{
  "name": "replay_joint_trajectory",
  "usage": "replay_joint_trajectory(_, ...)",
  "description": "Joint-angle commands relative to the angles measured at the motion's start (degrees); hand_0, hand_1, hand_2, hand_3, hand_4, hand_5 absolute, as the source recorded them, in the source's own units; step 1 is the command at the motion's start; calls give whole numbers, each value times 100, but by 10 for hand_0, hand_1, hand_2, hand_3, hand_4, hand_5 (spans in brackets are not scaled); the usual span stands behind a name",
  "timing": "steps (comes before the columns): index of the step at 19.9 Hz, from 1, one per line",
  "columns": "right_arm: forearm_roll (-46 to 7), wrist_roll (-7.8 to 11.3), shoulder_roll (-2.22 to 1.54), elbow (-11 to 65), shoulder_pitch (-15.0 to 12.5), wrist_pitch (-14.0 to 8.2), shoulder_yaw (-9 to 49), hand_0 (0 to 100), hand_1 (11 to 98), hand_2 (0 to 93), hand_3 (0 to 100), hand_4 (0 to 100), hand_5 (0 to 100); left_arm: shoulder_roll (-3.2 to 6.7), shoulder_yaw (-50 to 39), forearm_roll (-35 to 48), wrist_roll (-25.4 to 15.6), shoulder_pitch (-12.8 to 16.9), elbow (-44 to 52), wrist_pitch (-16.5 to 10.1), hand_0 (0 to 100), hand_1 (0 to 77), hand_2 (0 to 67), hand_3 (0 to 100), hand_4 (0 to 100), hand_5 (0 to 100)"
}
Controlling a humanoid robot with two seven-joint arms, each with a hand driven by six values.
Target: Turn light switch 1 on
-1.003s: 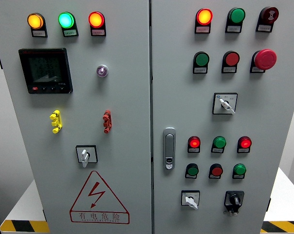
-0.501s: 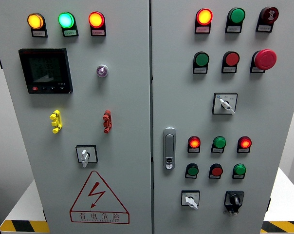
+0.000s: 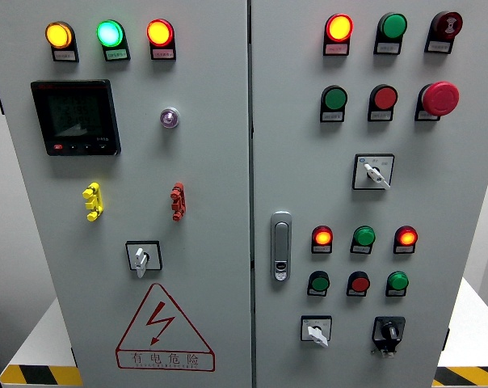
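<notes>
Display on left door; handle right of it; selector above handle.

Bright even light, sharp focus; lit lamps glow on grey cabinet, faint shadows

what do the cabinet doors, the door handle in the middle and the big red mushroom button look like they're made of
Cabinet doors: likely painted sheet metal, with a flat, matte light-grey surface.
Door handle: apparently chromed or polished metal, silvery with bright reflections.
Red mushroom button: probably moulded plastic, smooth with a soft sheen on a black base.
</notes>
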Motion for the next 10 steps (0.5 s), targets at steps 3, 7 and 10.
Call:
replay_joint_trajectory(3, 0, 0, -3, 0, 0, -3, 0, 0, 196, 0, 197, 194, 105, -25, -2378, 2348, 0, 9, -1, -9, 0, 0, 0, 0, 0, 0)
replay_joint_trajectory(7, 0, 0, -3, 0, 0, 5, 0, 0, 197, 0, 197, 194, 105, -34, -4032, 3870, -8, 9, -10, -17, 0, 0, 0, 0, 0, 0)
replay_joint_trajectory(10, 0, 0, -3, 0, 0, 5, 0, 0, 198, 0, 197, 194, 105, -34, -4946, 5109, -61, 9, -45, -26, 0, 0, 0, 0, 0, 0)
